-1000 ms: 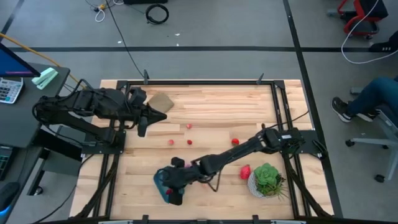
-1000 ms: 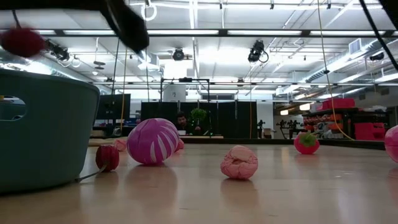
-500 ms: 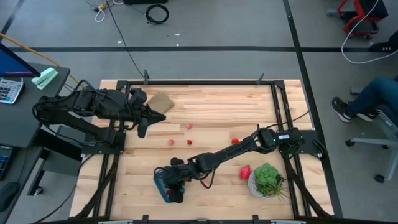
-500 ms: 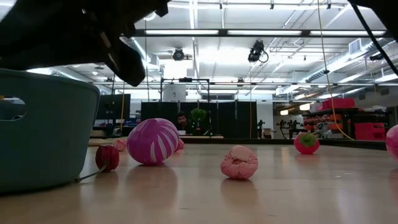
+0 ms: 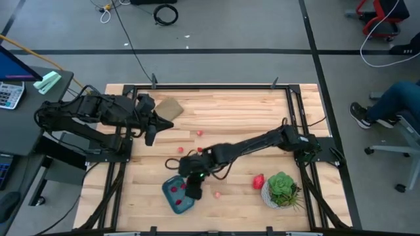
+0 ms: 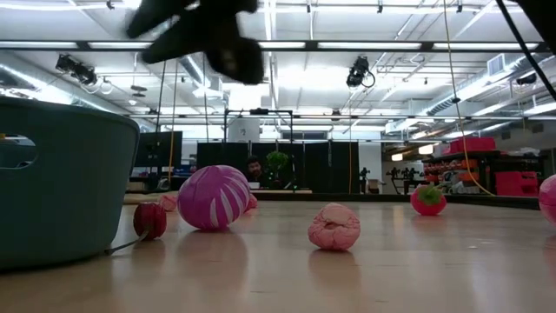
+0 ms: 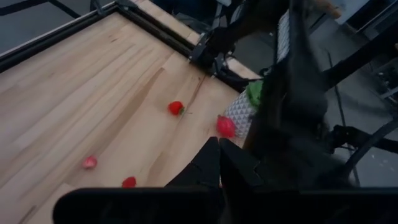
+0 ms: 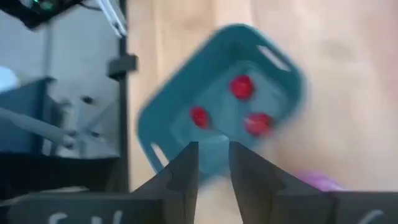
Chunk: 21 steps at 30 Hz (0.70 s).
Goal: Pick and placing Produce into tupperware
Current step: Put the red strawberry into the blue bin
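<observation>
1. High view: the teal tupperware (image 5: 176, 194) is seen near the front edge of the worktop (image 5: 223, 111). Three red pieces (image 5: 175, 191) are seen inside the tupperware. The right hand (image 5: 193, 191) is held just over the tupperware's right side. Whether its fingers are open cannot be told here. A small pink piece (image 5: 217, 194) is seen on the wood just to the right of the tupperware. A red berry (image 5: 259, 181) is seen farther right of the tupperware, next to the green plant (image 5: 283, 188) in its white pot. More red bits (image 5: 180, 149) are seen behind the tupperware. The left hand (image 5: 152, 126) is parked far behind the tupperware, near a tan flat piece (image 5: 168, 107). Its fingers are closed.

2. Low view: the tupperware (image 6: 61, 183) wall is seen at the left. A purple striped ball (image 6: 214, 197) and a small dark red piece (image 6: 149, 220) are seen just beside the tupperware. A pale pink ball (image 6: 334, 226) is seen farther from it. A blurred dark hand (image 6: 204, 30) is seen high above them.

3. Left wrist view: red pieces (image 7: 176, 107) are seen on the wood, and one (image 7: 226, 126) is touching the white pot (image 7: 239, 114).

4. Right wrist view: the tupperware (image 8: 217, 106) is seen under the right hand (image 8: 212, 163). The two fingers (image 8: 185, 171) are held a little apart, and nothing is held between them. Three red pieces (image 8: 241, 87) are seen in the tupperware.
</observation>
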Tool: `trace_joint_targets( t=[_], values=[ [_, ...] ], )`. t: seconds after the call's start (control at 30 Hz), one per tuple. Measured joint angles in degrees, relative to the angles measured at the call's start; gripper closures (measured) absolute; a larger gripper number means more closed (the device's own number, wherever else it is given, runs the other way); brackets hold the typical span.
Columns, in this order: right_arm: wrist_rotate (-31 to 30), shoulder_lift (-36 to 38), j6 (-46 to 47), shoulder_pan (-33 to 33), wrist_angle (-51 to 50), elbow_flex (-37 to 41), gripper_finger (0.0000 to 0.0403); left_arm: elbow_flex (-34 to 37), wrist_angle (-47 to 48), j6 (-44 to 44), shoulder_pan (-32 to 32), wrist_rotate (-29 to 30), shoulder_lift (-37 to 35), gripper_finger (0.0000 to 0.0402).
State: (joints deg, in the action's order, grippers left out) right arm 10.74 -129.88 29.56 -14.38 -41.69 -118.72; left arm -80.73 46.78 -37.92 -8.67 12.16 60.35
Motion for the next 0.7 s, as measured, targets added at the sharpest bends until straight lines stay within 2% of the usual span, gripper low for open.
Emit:
trace_joint_targets(
  t=[0.13,0.23,0.53,0.7],
  values=[
    [-3.83,2.42,-7.25,-0.76,-10.98,0.04,0.0314,0.00,0.74,0.08,0.00,0.00,-0.01,0.0371],
    [-4.37,3.07,-8.85,-1.41,-14.90,0.07,0.0312,0.00,2.06,0.08,0.02,0.01,0.00,0.0359],
    [-5.94,0.35,-7.82,-1.31,-15.81,1.03,0.0281,-0.01,7.65,-0.35,0.02,0.03,1.53,0.0335],
    [-6.32,1.41,-11.32,0.36,-15.93,0.91,0.0266,0.04,8.71,-0.31,0.24,0.01,3.61,0.0322]
  ],
)
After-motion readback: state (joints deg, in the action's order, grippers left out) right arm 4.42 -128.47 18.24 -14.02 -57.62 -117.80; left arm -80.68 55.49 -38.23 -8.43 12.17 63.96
